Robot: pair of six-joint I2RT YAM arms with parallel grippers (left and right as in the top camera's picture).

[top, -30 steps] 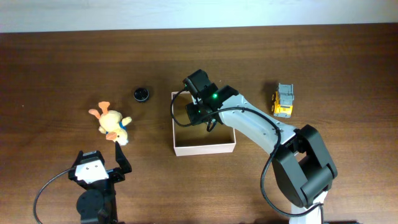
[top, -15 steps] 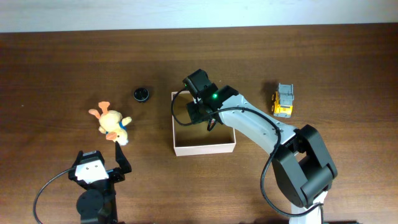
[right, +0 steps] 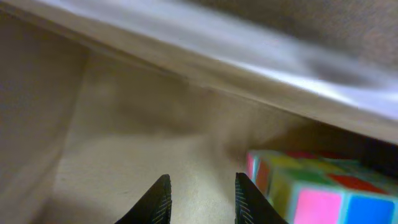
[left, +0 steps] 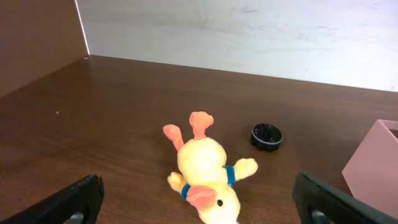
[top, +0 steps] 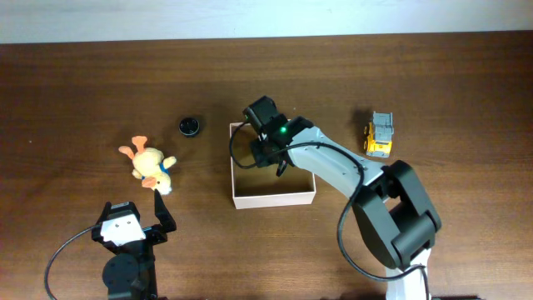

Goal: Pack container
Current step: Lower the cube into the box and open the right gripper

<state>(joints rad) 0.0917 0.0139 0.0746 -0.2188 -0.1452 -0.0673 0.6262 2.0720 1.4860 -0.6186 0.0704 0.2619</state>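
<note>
1. Table (top: 83, 83): carries all items. Both arms work from its near edge.

2. Container (top: 275, 200): surrounds the right claw (right: 201, 182), which reaches down into its far-left corner. In the wrist view the tan floor lies directly below the claw, and the walls rise ahead of it and to its left. This low, inside position suits setting an item on the floor rather than dropping it.

3. Left claw (left: 198, 190): spread fully and empty, parked well above the table by its base. It faces the plush duck (top: 148, 164), which lies just ahead of it, so the claw is probably staged for that pickup.

4. Toy truck (top: 381, 136): outside the container, well off to the right claw's right, and not yet packed.

5. Multicoloured cube (right: 311, 193): just to the right of the right claw's fingers, inside the container. The right claw is parted narrowly with only bare floor in the gap. The view is blurred, but the cube appears released.

6. Black cap (top: 190, 126): ahead of the left claw, beyond the duck.

Change from the earlier frame: the right arm's elbow has swung left toward the container, and the claw has moved slightly left. All items and the left arm keep their positions.
</note>
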